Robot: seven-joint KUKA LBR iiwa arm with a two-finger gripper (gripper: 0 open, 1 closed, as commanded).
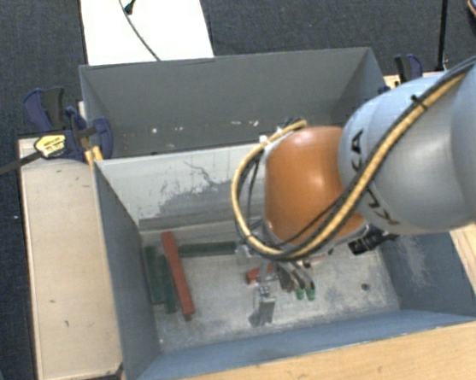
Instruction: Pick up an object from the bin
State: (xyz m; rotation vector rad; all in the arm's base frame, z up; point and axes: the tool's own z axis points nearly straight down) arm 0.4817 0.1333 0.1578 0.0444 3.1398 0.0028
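Observation:
My gripper (pixel 262 305) hangs low over the middle of the bin floor, under the arm's orange cover. A small red piece (pixel 253 275) lies just behind it, touching or nearly so; I cannot tell which. Small green bits (pixel 303 292) sit close on its right, and whether they are loose or part of the gripper is unclear. A long red bar (pixel 177 274) lies at the left of the floor, well away from the gripper. Next to it is a dark green block (pixel 157 277).
A thin dark green bar (pixel 207 250) lies along the back of the floor, between the red bar and the gripper. The arm and its cover hide the bin's right middle. Bare grey floor stretches along the front wall and to the right.

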